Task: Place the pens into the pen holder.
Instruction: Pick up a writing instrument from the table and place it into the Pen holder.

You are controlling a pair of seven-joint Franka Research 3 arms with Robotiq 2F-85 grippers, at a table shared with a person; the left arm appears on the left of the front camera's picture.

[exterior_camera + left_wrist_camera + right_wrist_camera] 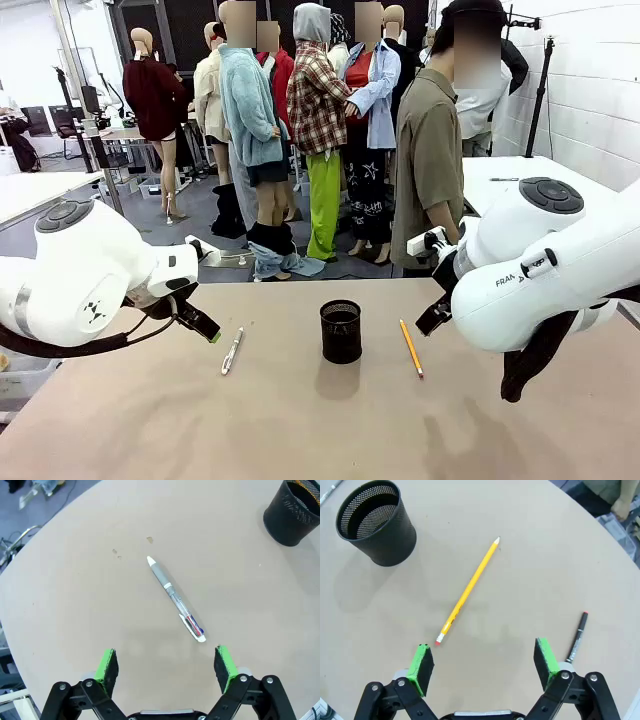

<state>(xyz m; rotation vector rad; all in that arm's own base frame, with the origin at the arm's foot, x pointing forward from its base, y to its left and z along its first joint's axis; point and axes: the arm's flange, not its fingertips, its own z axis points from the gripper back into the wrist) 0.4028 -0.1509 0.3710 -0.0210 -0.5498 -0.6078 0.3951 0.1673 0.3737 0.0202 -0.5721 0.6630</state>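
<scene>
- Our left gripper [166, 659] hangs over the table [75, 605] with its green pads spread wide and nothing between them.
- Our right gripper [482, 659] is in the same state: jaws wide apart, holding nothing.
- In the left wrist view the silver-white click pen [176, 599] lies flat at 12 o'clock from the left gripper. Its long axis runs from the white tip at 11 o'clock to the clip end at 5 o'clock, and that clip end lies close to one pad.
- In the right wrist view the yellow pencil [468, 591] lies flat ahead of the right gripper. Its eraser end is at 7 o'clock, just beside one pad, and its point is at 1 o'clock.
- A thin dark pen [576, 636] lies just beside the other pad, at about 2 o'clock from the gripper's centre.
- The pen holder [341, 331] stands upright in mid-table. It is at 1 o'clock in the left wrist view and at 10 o'clock in the right.
- In the front view the click pen lies at 9 o'clock of the holder and the pencil at 3 o'clock.
- We judge the left arm nearer the click pen and the right arm nearer the pencil. Both lie skewed to the jaw line, so each wrist would probably need to roll before closing.
- A person [430, 160] stands at the far side.
</scene>
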